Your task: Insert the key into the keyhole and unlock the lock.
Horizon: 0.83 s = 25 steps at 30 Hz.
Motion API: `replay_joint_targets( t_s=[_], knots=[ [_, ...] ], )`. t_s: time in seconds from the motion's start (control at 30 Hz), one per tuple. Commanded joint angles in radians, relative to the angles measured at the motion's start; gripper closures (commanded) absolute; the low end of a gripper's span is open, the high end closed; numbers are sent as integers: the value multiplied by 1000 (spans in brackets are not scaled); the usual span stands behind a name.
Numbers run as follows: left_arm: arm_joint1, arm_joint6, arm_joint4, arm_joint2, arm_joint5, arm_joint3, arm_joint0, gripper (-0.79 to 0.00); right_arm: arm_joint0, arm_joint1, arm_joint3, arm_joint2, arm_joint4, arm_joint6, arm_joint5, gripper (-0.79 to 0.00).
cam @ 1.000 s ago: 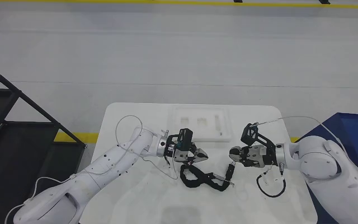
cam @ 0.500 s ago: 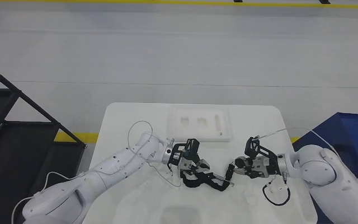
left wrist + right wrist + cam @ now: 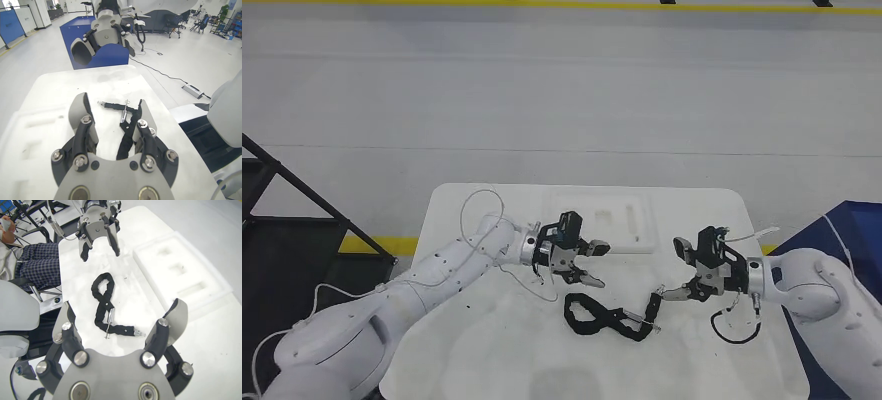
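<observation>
Left of the chain lock (image 3: 607, 318) you have the left gripper (image 3: 595, 264). Its jaws are spread wide with nothing between them, and it hangs above the white surface (image 3: 472, 330), clear of the lock's looped end. Its fingers (image 3: 113, 240) are flat grey metal blades faced with rough dark pads.

The lock lies flat on the surface. It is a chain in a black woven sleeve, soft and lumpy, curled into a closed loop at its left end and then bending in a loose S toward the right. Near the right end a short, shiny metal cylinder (image 3: 110, 316) rests against the sleeve. A thin metal key (image 3: 107, 333) sticks out of the cylinder's end (small bow outermost), so it looks seated in the keyhole. The sleeve ends in a bare silver pin (image 3: 139, 334), which lies free on the surface.

On the lock's far side from the robot sits a white foam tray (image 3: 599, 222), blocky, with rectangular recesses.

Right of the lock, near the pin end but not touching it, you have the right gripper (image 3: 674, 270). Its jaws are also wide apart and hold nothing.
</observation>
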Motion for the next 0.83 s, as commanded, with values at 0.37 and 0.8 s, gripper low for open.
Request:
replay_joint_targets(
  t_s=[0.37, 0.8],
  knots=[
    [128, -59, -298, 122, 0, -20, -244, -785, 312, -15, 130, -203, -35, -229, 0, -785],
    [234, -244, -476, 122, 0, -137, -299, -785, 508, -2, 220, -354, -3, -317, 0, -785]
  ],
)
